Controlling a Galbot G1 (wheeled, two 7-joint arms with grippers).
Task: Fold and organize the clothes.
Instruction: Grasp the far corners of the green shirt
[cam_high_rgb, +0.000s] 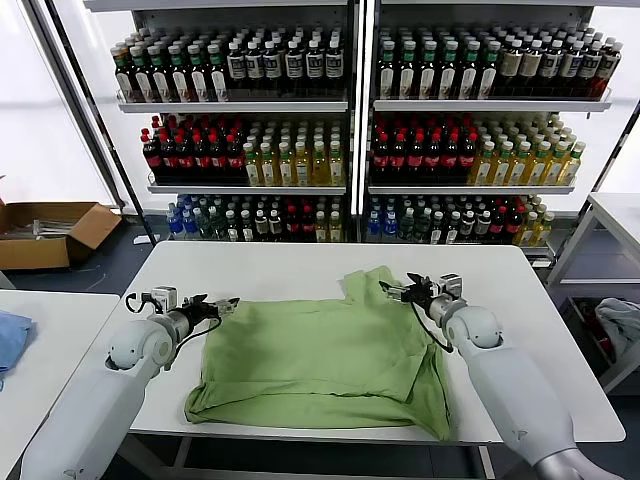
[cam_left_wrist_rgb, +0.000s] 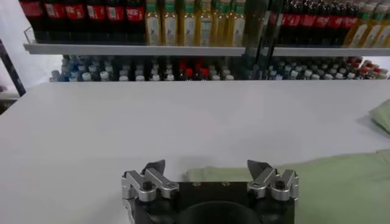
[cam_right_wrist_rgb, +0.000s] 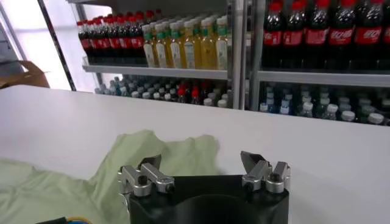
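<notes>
The light green shirt (cam_high_rgb: 320, 365) lies spread on the white table (cam_high_rgb: 280, 270), plain side up, with one part reaching up at the far middle (cam_high_rgb: 370, 285). My left gripper (cam_high_rgb: 222, 306) is open and empty just left of the shirt's left upper corner, which shows in the left wrist view (cam_left_wrist_rgb: 317, 182) past the left gripper (cam_left_wrist_rgb: 207, 165). My right gripper (cam_high_rgb: 395, 293) is open and empty over the shirt's upper right edge. In the right wrist view the right gripper (cam_right_wrist_rgb: 201, 161) sits above the green cloth (cam_right_wrist_rgb: 146, 152).
Shelves of bottles (cam_high_rgb: 350, 130) stand behind the table. A second white table (cam_high_rgb: 40, 320) with a light blue cloth (cam_high_rgb: 10, 340) is at the left. A cardboard box (cam_high_rgb: 45, 232) sits on the floor at the far left. Another table (cam_high_rgb: 615, 215) stands at the right.
</notes>
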